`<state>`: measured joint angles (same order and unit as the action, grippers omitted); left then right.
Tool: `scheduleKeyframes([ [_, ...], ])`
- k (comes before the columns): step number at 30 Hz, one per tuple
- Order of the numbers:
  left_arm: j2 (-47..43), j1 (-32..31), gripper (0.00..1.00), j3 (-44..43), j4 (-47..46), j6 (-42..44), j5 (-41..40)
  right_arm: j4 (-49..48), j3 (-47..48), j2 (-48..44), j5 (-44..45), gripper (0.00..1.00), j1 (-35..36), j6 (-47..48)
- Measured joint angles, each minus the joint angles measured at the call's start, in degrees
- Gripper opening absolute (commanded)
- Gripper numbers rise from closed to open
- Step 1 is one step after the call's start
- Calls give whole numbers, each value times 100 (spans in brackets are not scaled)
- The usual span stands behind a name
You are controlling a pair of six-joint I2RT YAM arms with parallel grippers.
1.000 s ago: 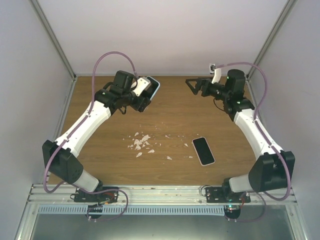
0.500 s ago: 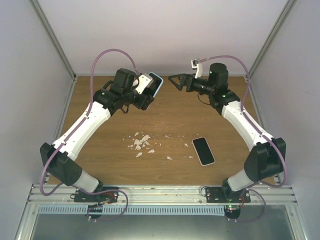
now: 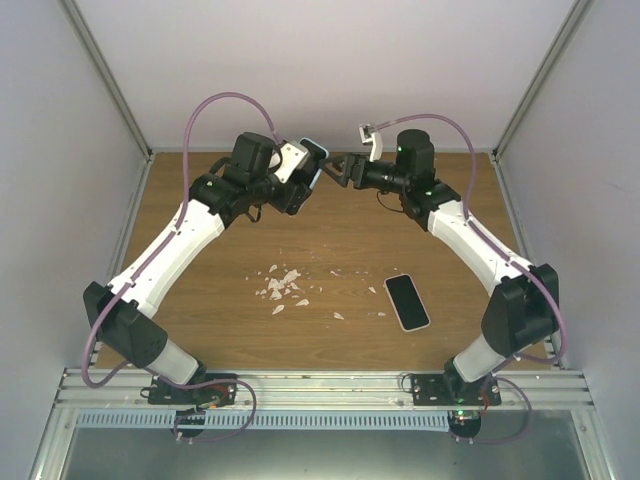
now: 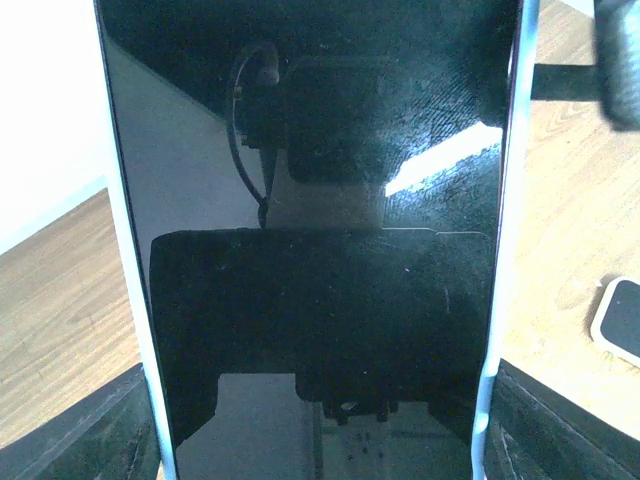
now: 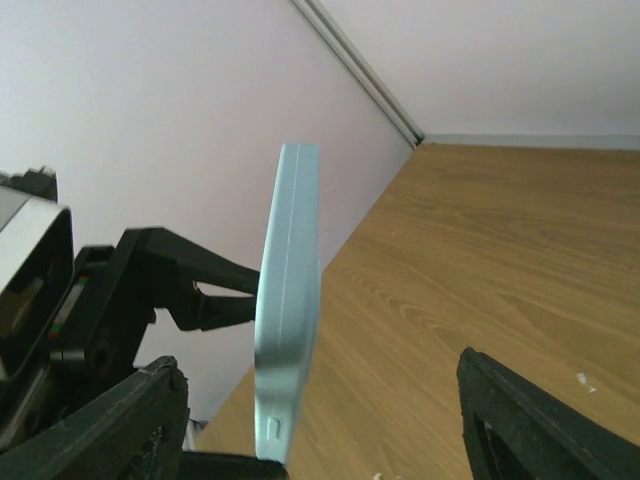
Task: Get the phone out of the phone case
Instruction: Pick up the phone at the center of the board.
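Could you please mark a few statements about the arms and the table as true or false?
1. The left gripper holds the cased phone off the table. True.
2. The right gripper is shut on that phone. False: it is open, with a finger on either side of the phone's edge.
3. A second phone lies flat on the table. True.
4. The table bears only phones. False: white scraps lie near its middle.

- No legible text, labels, brands or numbers in any view.
- phone (image 4: 320, 250) screen: dark, reflections only.
- phone case (image 5: 290, 300) edge: plain, nothing printed.
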<state>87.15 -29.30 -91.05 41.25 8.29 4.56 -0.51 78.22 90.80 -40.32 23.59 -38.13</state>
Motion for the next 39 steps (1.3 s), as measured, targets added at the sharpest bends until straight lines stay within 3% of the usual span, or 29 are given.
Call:
scheduleKeyframes([
  [20, 367, -367, 56, -404, 9, -31, -369, -122, 63, 192, 153, 15, 278, -302],
  [25, 378, -376, 63, -431, 13, -31, -402, -122, 63, 192, 210, 2, 278, -343],
  [27, 382, -374, 71, -431, 13, -31, -393, -120, 61, 192, 212, 0, 275, -330],
  [31, 382, -374, 97, -424, 2, -28, -367, -118, 55, 186, 188, 1, 245, -330],
  [39, 199, -365, 99, -197, -111, 63, 11, -85, -175, 31, -136, 0, -142, -264],
])
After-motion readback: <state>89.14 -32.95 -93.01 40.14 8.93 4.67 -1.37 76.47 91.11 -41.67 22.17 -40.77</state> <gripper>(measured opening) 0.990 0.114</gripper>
